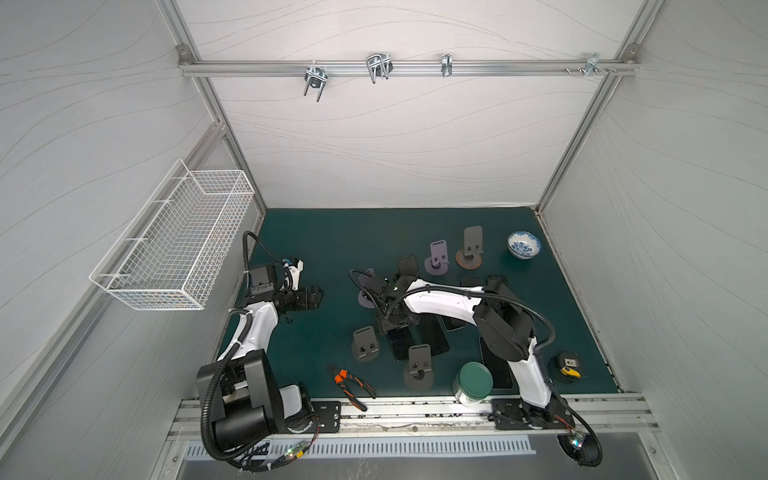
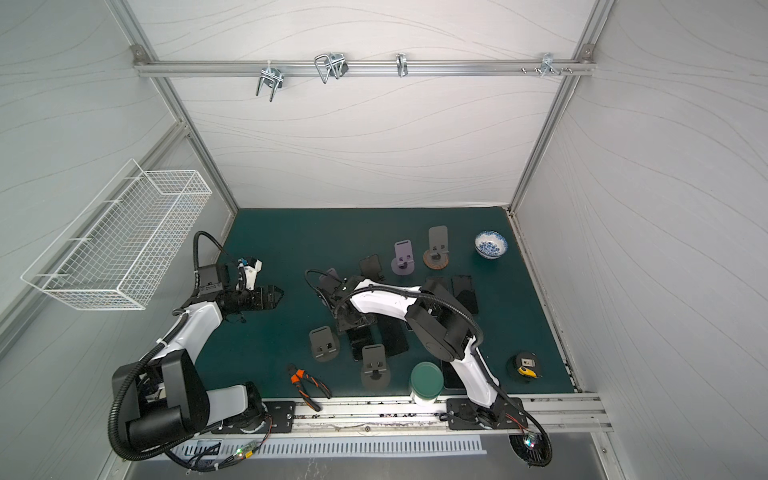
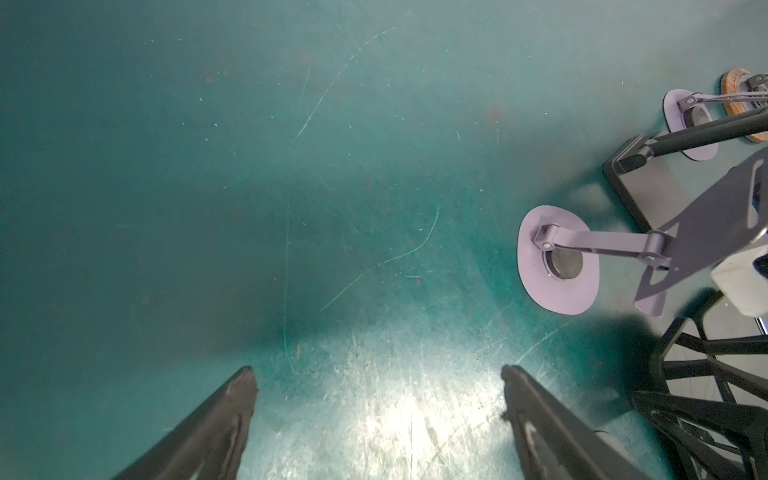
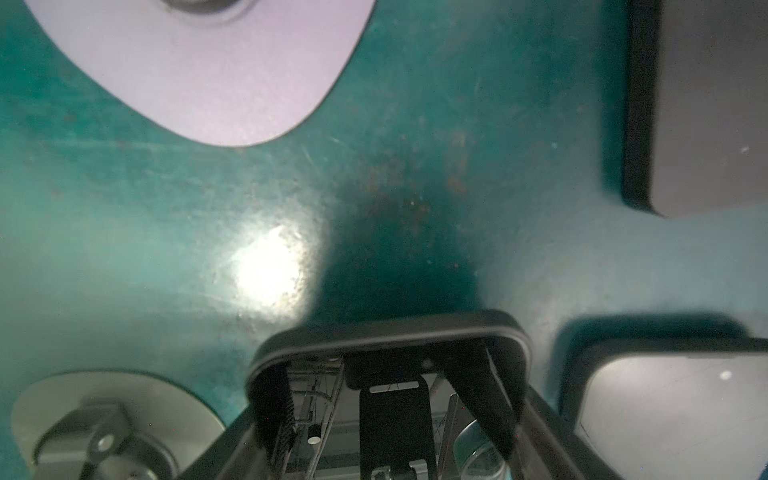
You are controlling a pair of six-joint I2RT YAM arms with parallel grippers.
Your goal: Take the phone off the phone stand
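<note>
My right gripper (image 1: 394, 318) (image 4: 390, 409) is shut on a black phone (image 4: 386, 345), one jaw on each long side. The glossy screen faces the wrist camera, and its far end throws a shadow on the green mat. In both top views the phone (image 1: 400, 347) (image 2: 359, 347) sticks out toward the front from under the gripper (image 2: 353, 320). Around it stand empty phone stands: purple (image 1: 438, 257), purple (image 3: 557, 262), grey (image 1: 365, 343), grey (image 1: 419, 365). My left gripper (image 1: 313, 297) (image 3: 378, 374) hangs open over bare mat at the left.
Other phones lie flat on the mat (image 1: 434, 336) (image 1: 494, 365) (image 4: 673, 407). Orange-handled pliers (image 1: 349, 384), a green-lidded jar (image 1: 473, 382) and a tape measure (image 1: 567, 365) sit near the front edge. A blue-white bowl (image 1: 523, 245) is back right. A wire basket (image 1: 174, 249) hangs on the left wall.
</note>
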